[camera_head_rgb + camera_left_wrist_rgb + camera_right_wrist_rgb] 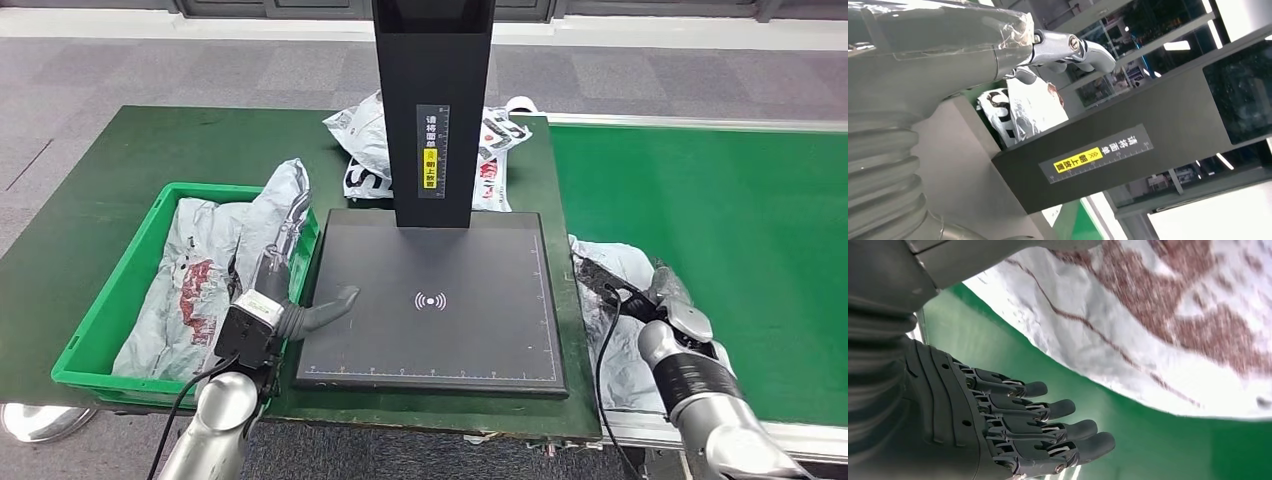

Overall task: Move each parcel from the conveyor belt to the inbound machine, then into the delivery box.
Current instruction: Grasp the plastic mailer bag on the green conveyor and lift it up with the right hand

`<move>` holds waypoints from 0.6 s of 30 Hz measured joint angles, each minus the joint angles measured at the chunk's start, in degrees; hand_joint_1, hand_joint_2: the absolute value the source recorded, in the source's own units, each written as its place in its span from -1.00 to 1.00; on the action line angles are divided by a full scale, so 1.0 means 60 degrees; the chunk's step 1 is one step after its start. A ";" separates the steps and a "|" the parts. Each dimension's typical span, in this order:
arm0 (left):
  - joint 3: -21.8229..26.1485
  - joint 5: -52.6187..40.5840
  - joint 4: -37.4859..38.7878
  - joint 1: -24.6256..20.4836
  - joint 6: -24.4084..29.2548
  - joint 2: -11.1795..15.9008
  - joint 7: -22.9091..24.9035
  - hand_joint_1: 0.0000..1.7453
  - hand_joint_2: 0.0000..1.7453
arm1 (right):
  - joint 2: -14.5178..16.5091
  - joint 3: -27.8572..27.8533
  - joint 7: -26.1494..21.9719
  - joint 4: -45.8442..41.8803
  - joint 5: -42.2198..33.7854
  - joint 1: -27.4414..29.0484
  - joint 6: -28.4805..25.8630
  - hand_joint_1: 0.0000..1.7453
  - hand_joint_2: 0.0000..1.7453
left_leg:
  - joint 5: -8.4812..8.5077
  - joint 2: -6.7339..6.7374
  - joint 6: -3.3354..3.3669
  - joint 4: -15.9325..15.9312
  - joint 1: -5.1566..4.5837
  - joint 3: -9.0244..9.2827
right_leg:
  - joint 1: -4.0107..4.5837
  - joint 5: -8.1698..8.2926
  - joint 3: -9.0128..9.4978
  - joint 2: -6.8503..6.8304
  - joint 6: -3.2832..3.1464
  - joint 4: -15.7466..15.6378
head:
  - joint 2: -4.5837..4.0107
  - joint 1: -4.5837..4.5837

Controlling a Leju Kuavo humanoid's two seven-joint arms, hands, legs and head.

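Grey right robot hand [1013, 425] spread beside parcel [1158, 325].

You had the inbound machine [432, 300] in the middle of the table [120, 170], the delivery box [110, 310] just left of it with parcels [190, 290] inside. Behind the machine's post [433, 100] lay more parcels [365, 150]. Right of it ran the conveyor belt [720, 220], one parcel [615, 300] at its near edge.

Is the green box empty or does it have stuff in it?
Not empty. The green box holds crumpled grey parcels that cover most of its floor.
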 joint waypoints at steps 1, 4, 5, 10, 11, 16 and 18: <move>-0.0024 -0.0023 0.0019 -0.0033 -0.0027 -0.0004 0.0018 -1.00 1.00 | 0.0026 0.0070 0.0044 -0.0005 0.0097 0.0039 0.0057 -1.00 1.00 | 0.0000 0.0001 0.0000 0.0000 0.0001 0.0000 | 0.0001 0.0000 0.0000 0.0002 0.0000 0.0000 | 0.0000 0.0000; -0.0099 -0.0090 0.0101 -0.0176 -0.0118 -0.0013 0.0076 -1.00 1.00 | 0.0146 0.0340 0.0005 0.0009 0.0410 0.0162 0.0469 -1.00 1.00 | 0.0001 0.0003 -0.0001 -0.0001 0.0002 0.0003 | 0.0003 0.0000 -0.0003 0.0008 0.0000 0.0000 | 0.0000 0.0000; -0.0136 -0.0106 0.0149 -0.0244 -0.0156 -0.0014 0.0084 -1.00 1.00 | 0.0188 0.0475 -0.0111 0.0028 0.0514 0.0222 0.0701 -1.00 1.00 | 0.0001 0.0003 -0.0001 -0.0001 0.0003 0.0004 | 0.0004 0.0000 -0.0003 0.0008 0.0000 0.0000 | 0.0000 0.0000; -0.0268 -0.0104 0.0453 -0.0645 -0.0325 -0.0014 0.0116 -1.00 1.00 | 0.0289 0.1478 -0.1085 0.0117 0.0974 0.0299 0.1757 0.11 1.00 | -0.0018 0.0086 -0.0022 -0.0001 0.0005 0.0043 | 0.0016 0.0009 0.0009 0.0084 -0.0014 0.0000 | 0.0000 0.0003; -0.0288 -0.0128 0.0500 -0.0712 -0.0326 -0.0014 0.0138 -1.00 1.00 | 0.0284 0.1696 -0.1244 0.0132 0.0979 0.0277 0.1873 0.61 1.00 | -0.0030 0.0124 -0.0031 -0.0001 0.0005 0.0062 | 0.0021 0.0014 0.0016 0.0120 -0.0021 -0.0001 | 0.0000 0.0004; -0.0364 -0.0311 0.0589 -0.0813 -0.0290 -0.0014 0.0262 -1.00 1.00 | 0.0197 0.2439 -0.1721 0.0114 0.0638 0.0258 0.2059 1.00 1.00 | -0.0102 0.0250 -0.0077 -0.0002 0.0035 0.0135 | 0.0032 0.0004 0.0082 0.0255 -0.0056 -0.0003 | 0.0000 0.0001; -0.0370 -0.0316 0.0587 -0.0808 -0.0290 -0.0014 0.0271 -1.00 1.00 | 0.0129 0.2652 -0.1724 0.0047 0.0488 0.0286 0.2057 1.00 1.00 | -0.0110 0.0259 -0.0088 -0.0004 0.0053 0.0169 | 0.0045 -0.0005 0.0104 0.0263 -0.0071 -0.0003 | 0.0000 0.0001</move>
